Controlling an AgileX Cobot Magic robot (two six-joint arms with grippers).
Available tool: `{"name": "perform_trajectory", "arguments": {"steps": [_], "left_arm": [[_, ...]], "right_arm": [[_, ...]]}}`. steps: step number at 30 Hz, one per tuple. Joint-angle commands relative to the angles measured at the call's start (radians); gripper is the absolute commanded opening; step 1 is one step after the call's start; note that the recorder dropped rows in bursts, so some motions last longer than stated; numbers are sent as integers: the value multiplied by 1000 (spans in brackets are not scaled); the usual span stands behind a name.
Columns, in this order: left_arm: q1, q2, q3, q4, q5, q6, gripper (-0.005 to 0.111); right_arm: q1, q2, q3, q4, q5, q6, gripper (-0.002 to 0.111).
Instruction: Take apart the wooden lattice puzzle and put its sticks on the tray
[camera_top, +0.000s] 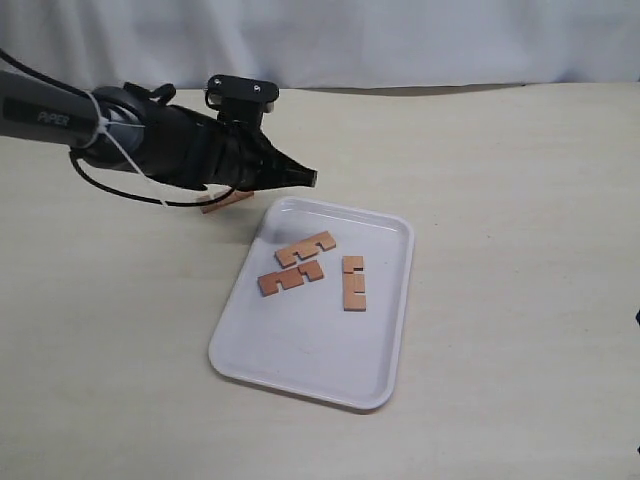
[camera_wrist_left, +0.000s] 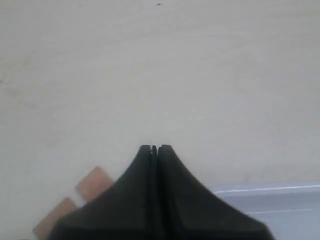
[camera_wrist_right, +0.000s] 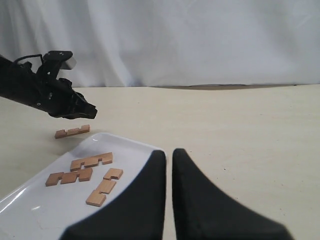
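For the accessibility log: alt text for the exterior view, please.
Three notched wooden sticks lie on a white tray on a pale table. The left arm's shut tool hovers by the tray's far corner; a fourth stick lies on the table beneath the arm.

Bright, even light; left wrist view blurred.
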Motion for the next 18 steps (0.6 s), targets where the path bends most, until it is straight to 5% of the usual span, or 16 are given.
{"name": "perform_trajectory", "arguments": {"steps": [1,5,12,18], "left_arm": [[73,-22,-8,28,233,87,0],[144,-26,-8,180,363,75,0],[163,-30,-8,588,288,49,0],[175,-29,-8,646,283,28,0]], "right_arm": [[3,-4,1,4,-7,0,4],[3,-4,1,4,-7,0,4],[3,-4,1,4,-7,0,4],[3,-4,1,4,-7,0,4]]}}
